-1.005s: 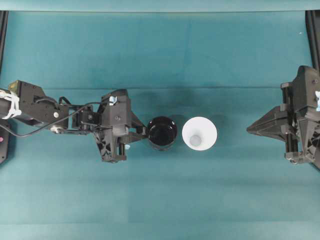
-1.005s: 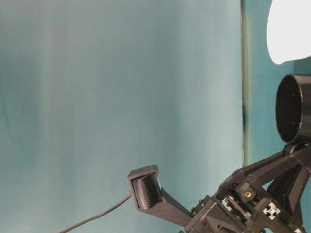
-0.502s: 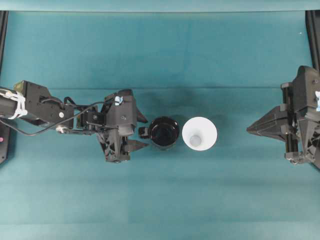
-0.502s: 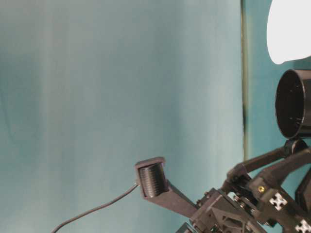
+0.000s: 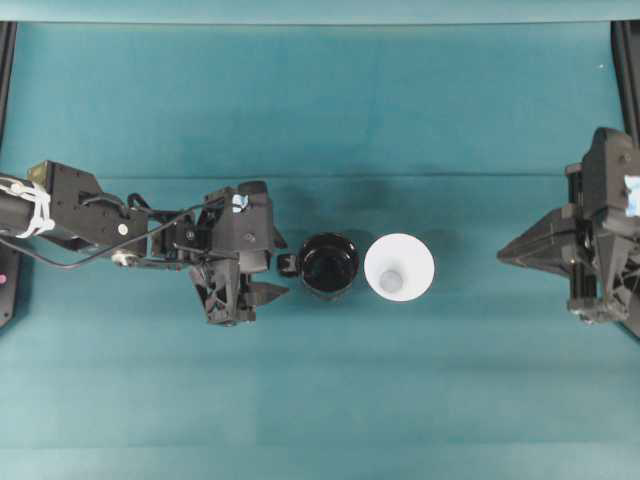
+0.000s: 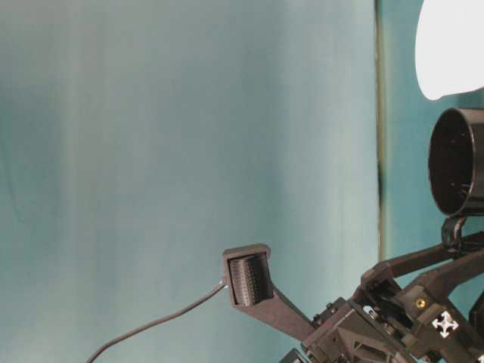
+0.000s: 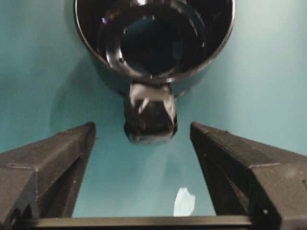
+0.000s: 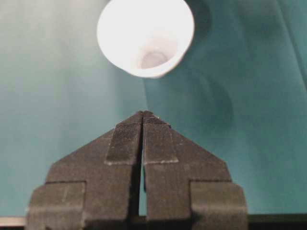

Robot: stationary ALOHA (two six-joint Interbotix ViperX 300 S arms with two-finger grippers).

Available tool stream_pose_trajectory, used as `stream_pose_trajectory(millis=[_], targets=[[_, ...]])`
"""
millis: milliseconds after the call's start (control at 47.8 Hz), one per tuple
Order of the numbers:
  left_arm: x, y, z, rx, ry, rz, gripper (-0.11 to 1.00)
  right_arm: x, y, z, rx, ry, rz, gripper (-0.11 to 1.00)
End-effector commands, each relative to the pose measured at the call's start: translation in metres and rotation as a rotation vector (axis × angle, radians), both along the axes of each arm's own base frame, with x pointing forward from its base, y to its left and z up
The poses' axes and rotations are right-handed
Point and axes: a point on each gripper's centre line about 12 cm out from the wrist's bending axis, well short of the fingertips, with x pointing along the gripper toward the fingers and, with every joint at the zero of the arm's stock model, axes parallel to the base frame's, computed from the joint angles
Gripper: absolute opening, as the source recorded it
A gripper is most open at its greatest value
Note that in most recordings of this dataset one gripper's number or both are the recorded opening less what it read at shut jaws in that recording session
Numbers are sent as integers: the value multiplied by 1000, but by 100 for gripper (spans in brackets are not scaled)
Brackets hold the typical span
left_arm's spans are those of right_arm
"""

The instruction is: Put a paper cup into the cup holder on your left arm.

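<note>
Your left end effector (image 7: 144, 158) gapes wide before the cup holder (image 5: 329, 265)'s knob; centre it, then close. The paper cup (image 5: 399, 267) stands beside; right end effector (image 8: 143, 120) pinched, empty

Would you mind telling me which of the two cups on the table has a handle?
The glossy black cup holder, left of the plain white paper cup, has a small knob handle pointing toward the open left gripper.
</note>
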Motion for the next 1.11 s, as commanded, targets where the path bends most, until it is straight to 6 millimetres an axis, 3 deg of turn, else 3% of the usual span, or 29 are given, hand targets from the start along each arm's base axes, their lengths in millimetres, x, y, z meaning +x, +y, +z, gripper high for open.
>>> stream_pose_trajectory(millis=[0, 167, 293, 398, 544, 607, 795, 1088], targets=[[1, -1, 9, 2, -24, -3, 92, 6, -2, 8, 17, -10, -25, 4], [-3, -1, 20, 3, -51, -3, 92, 15, -3, 8, 16, 24, -26, 9], [-13, -1, 27, -1, -54, 1, 92, 28, -3, 8, 12, 67, -23, 20], [-20, -1, 34, -11, -57, 11, 92, 47, -5, 7, 5, 111, -20, 40], [-30, -3, 41, -23, -50, 18, 92, 75, -6, 5, 0, 163, -18, 81], [-35, -4, 42, -25, -42, 17, 92, 88, -8, 4, -8, 185, -14, 91], [-46, -6, 42, -26, -24, 12, 92, 121, -13, -4, -54, 254, 2, 91], [-50, -7, 46, -26, -35, 11, 92, 132, -26, -21, -57, 312, -30, 91]])
